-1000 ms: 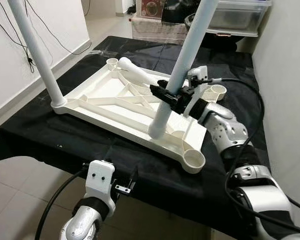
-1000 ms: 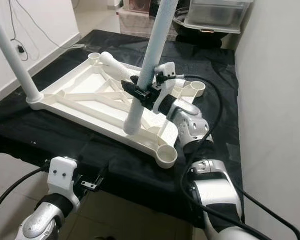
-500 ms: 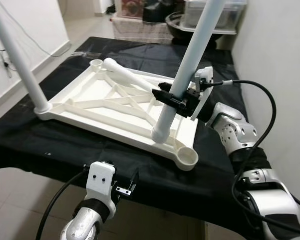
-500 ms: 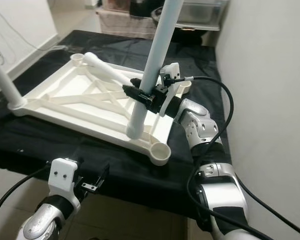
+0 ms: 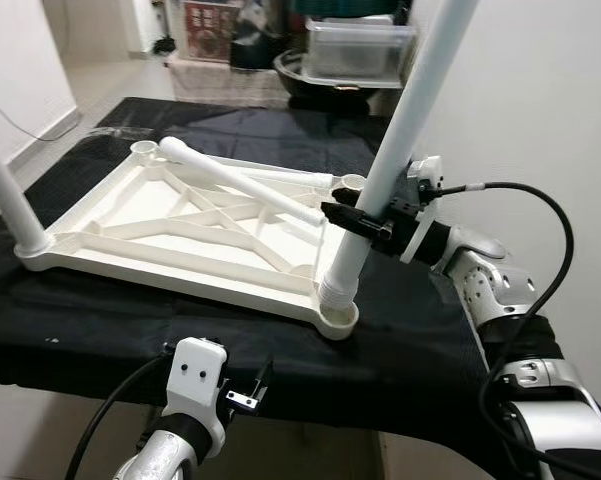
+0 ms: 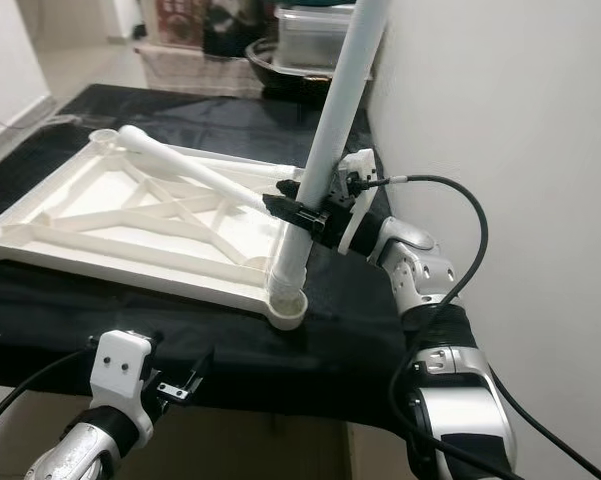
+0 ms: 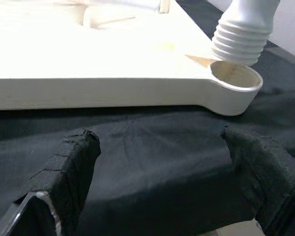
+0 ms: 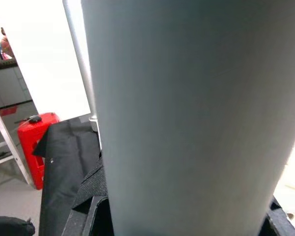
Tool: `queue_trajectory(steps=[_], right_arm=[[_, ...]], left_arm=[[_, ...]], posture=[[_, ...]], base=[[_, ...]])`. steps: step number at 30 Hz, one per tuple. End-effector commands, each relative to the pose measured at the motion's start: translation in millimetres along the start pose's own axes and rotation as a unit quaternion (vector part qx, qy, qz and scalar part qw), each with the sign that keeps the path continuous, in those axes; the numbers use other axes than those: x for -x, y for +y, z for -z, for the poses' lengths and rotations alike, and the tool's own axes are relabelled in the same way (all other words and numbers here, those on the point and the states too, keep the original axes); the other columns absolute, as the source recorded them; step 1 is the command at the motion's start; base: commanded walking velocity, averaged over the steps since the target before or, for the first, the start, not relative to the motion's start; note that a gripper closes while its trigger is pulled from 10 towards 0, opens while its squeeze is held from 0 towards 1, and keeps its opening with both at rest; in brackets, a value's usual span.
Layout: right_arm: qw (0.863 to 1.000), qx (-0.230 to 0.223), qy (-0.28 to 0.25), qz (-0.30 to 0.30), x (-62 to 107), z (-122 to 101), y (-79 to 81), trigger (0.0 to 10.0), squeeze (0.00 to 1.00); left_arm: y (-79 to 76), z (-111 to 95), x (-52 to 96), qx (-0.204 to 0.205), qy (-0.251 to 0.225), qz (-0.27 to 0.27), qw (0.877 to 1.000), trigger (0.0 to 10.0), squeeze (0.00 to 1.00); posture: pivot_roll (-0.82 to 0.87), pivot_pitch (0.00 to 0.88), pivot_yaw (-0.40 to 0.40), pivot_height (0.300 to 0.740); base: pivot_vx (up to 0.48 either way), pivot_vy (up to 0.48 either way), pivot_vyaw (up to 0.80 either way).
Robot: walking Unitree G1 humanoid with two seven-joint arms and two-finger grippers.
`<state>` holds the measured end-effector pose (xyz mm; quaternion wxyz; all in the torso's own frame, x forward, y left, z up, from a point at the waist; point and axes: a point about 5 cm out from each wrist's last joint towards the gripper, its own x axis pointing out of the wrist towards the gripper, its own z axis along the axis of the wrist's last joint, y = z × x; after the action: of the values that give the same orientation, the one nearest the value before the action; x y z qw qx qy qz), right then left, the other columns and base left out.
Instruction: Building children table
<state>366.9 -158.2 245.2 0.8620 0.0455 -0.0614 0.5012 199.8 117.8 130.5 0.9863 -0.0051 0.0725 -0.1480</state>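
The white tabletop [image 5: 180,232] lies upside down on a black cloth. My right gripper [image 5: 365,220] is shut on a white table leg [image 5: 410,120] and holds it nearly upright. The leg's ribbed end [image 7: 243,39] sits just above the near right corner socket [image 5: 338,318], tilted a little. A second leg [image 5: 10,205] stands in the near left corner. A third leg [image 5: 240,180] lies loose across the tabletop. My left gripper [image 7: 162,167] is open, low in front of the table edge, facing the corner socket [image 7: 233,78].
A white wall runs close along the right side of the table. A clear storage box [image 5: 360,45] and a dark basin stand behind the table. The cloth's front edge [image 5: 130,350] hangs below my left gripper. A red object [image 8: 37,132] stands on the floor.
The right gripper has carried the leg's lower end from beside the inner rib to over the near right corner socket. The head camera has swung to the right. The left arm has stayed low.
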Motion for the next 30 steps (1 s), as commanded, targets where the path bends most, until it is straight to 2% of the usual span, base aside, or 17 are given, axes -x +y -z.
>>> queue_trajectory(steps=[1, 3, 5, 13, 18, 22, 25, 30], right_arm=[[1.0, 0.009, -0.003, -0.012, 2.7, -6, -0.3, 10.0, 0.0], [1.0, 0.01, 0.003, -0.021, 4.1, -6, 0.3, 10.0, 0.0], [0.996, 0.014, 0.043, -0.079, 8.3, 2, 9.2, 10.0, 0.0], [0.99, 0.004, 0.061, -0.124, 10.6, 6, 16.0, 10.0, 0.0], [0.989, 0.001, 0.059, -0.133, 5.7, 8, 18.0, 10.0, 0.0], [0.987, -0.005, 0.047, -0.152, -10.5, 11, 24.3, 10.0, 0.0], [0.986, -0.009, 0.042, -0.159, -14.3, 11, 26.3, 10.0, 0.0], [0.985, 0.017, 0.063, -0.157, -20.2, 17, 25.1, 10.0, 0.0]], left_arm=[[-0.5, 1, 4.1, 0.003, 0.009, 0.003, 1.0, 10.0, 0.0], [-0.8, 0, 5.3, 0.003, 0.008, 0.003, 1.0, 10.0, 0.0], [-2.3, -4, 9.3, 0.002, 0.007, 0.004, 1.0, 10.0, 0.0], [-4.7, -8, 16.5, 0.0, 0.007, 0.007, 1.0, 10.0, 0.0], [-5.6, -10, 21.1, 0.003, 0.011, 0.007, 1.0, 10.0, 0.0], [-6.4, -12, 25.3, 0.004, 0.015, 0.007, 1.0, 10.0, 0.0], [-6.6, -13, 26.3, 0.004, 0.015, 0.007, 1.0, 10.0, 0.0], [-6.6, -14, 27.7, 0.003, 0.017, 0.005, 1.0, 10.0, 0.0]], posture=[[0.12, 0.157, -0.023, 0.74], [0.12, 0.157, -0.023, 0.74], [0.13, 0.186, -0.017, 0.74], [0.14, 0.225, -0.01, 0.74], [0.15, 0.24, -0.007, 0.74], [0.16, 0.253, -0.007, 0.74], [0.16, 0.254, -0.008, 0.74], [0.17, 0.253, -0.01, 0.74]], base=[[0.0, 0.0, 0.0], [0.0, 0.0, 0.0], [0.0, 0.0, 0.0], [0.0, 0.0, 0.0], [0.0, 0.0, 0.0], [0.0, 0.0, 0.0], [0.0, 0.0, 0.0], [0.0, 0.0, 0.0]])
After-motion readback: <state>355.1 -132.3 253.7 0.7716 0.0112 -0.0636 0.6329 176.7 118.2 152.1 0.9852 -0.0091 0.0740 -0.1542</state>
